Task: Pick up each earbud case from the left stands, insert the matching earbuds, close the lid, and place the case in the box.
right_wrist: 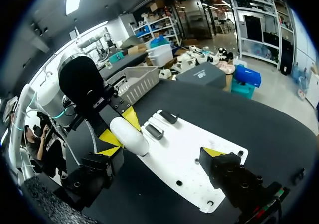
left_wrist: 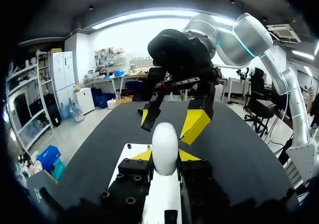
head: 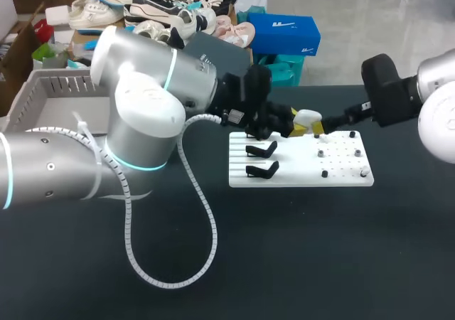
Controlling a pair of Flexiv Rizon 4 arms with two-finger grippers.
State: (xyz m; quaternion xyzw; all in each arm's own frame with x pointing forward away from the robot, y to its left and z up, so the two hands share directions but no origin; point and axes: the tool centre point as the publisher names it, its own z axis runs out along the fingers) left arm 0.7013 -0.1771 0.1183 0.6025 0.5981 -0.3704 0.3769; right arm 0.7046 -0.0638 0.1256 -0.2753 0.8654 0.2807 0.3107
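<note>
Left tool (left_wrist: pixel 165 157) was clamped on the white earbud case (left_wrist: pixel 164 142), one yellow tip on each side. The case was held up off the white board (head: pixel 298 174), near its far edge, and I could not tell whether the lid was open. Right tool (left_wrist: pixel 172 120) sat just ahead of the case with its fingers spread wide, touching nothing.

Risks, as judgement:
- The case looked smooth and rounded and was pinched only at its lower part. An off-centre squeeze from the right tool could twist it or pop it out of the left grip.
- The two tools were very close, so a slight misalignment could make fingertip hit fingertip.
- A dropped case would land on the board and could scatter the small pieces (head: pixel 324 173) there.
- Prying the lid against a weak hold could make the case slide.

Counts:
- Tools: two.
- Earbud cases in view: one.
- Black stands (head: pixel 261 149) on the board's left part: three, all bare.
- Boards: one, lying on the dark surface (head: pixel 284 249).
- Small black and pale pieces on the board's right part: several, too small to count surely.
- Grey box (head: pixel 67 84): one, well apart at the left.
</note>
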